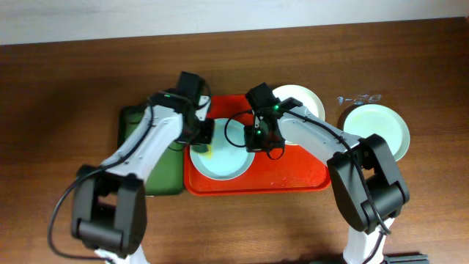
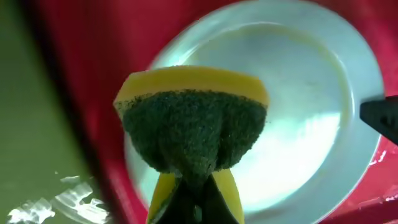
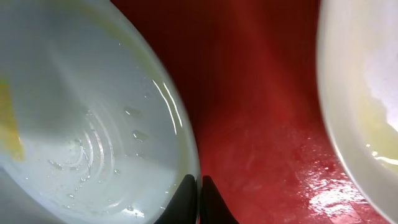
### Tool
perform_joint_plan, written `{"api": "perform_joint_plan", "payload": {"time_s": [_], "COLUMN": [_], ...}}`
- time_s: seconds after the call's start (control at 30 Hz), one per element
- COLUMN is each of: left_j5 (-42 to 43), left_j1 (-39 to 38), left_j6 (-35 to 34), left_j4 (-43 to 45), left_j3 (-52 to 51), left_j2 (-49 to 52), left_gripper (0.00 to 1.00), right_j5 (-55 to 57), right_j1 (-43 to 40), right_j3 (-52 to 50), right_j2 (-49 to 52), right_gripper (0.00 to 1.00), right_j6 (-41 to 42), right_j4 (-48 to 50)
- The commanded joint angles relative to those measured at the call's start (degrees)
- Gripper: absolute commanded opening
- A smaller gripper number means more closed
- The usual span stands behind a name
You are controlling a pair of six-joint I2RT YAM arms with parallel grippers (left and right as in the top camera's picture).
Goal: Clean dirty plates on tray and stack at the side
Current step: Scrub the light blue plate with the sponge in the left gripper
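Observation:
A pale blue-green plate [image 1: 220, 155] [image 2: 298, 93] [image 3: 81, 124] lies on the red tray [image 1: 293, 176] [image 2: 81, 93] [image 3: 261, 124]. My right gripper [image 1: 258, 141] [image 3: 199, 198] is shut on this plate's right rim. My left gripper [image 1: 201, 139] [image 2: 194, 208] is shut on a yellow sponge [image 2: 193, 118] with a dark green scouring face, held over the plate's left edge. A cream-white plate [image 1: 300, 106] [image 3: 360, 93] sits at the tray's back right corner. Another pale green plate [image 1: 377, 128] rests on the table, right of the tray.
A dark green tray [image 1: 157, 172] [image 2: 25, 124] lies left of the red tray, under my left arm. Brown table surrounds both trays. Small clear bits [image 1: 359, 98] lie behind the right plate.

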Motion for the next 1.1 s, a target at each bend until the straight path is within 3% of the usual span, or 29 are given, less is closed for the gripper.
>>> {"api": "perform_joint_plan", "payload": {"time_s": [0.0, 0.17, 0.33, 0.47, 0.63, 0.7, 0.8, 0.87, 1.0, 1.07], "left_j5": [1.0, 4.8, 13.1, -6.2, -6.3, -1.0, 18.5, 22.3, 14.3, 2.4], "left_j1": [-1.0, -3.2, -2.2, -2.2, -2.2, -2.2, -2.0, -0.7, 1.0, 0.0], "left_j6": [-3.3, -4.0, -3.9, -6.1, -7.6, -7.5, 2.6, 4.9, 4.8, -0.5], "left_j4": [0.8, 1.2, 1.3, 1.6, 2.5, 1.4, -1.6, -7.3, -9.8, -8.2], "left_j3": [0.6, 0.4, 3.4, 2.6, 1.6, 1.6, 3.7, 8.5, 12.3, 9.5], "left_j2": [4.5, 11.2, 1.7, -0.3, 9.0, 12.3, 12.3, 11.1, 6.4, 6.7], "left_gripper": [0.00, 0.00, 0.00, 0.00, 0.00, 0.00, 0.00, 0.00, 0.00, 0.00], "right_j5": [-1.4, -1.4, -1.4, -1.4, -1.4, -1.4, -1.4, -1.4, -1.3, -1.3], "right_j1": [0.3, 0.3, 0.3, 0.3, 0.3, 0.3, 0.3, 0.3, 0.3, 0.3], "right_j3": [-0.6, -0.6, -0.6, -0.6, -0.6, -0.6, -0.6, -0.6, -0.6, -0.6], "right_j2": [0.6, 0.6, 0.6, 0.6, 0.6, 0.6, 0.6, 0.6, 0.6, 0.6], "right_gripper": [0.04, 0.04, 0.04, 0.04, 0.04, 0.04, 0.04, 0.04, 0.04, 0.04], "right_j6": [-0.7, -0.7, -0.7, -0.8, -0.8, -0.7, -0.7, -0.7, -0.7, -0.7], "right_j4": [0.2, 0.2, 0.2, 0.2, 0.2, 0.2, 0.1, 0.1, -0.2, -0.2]}}
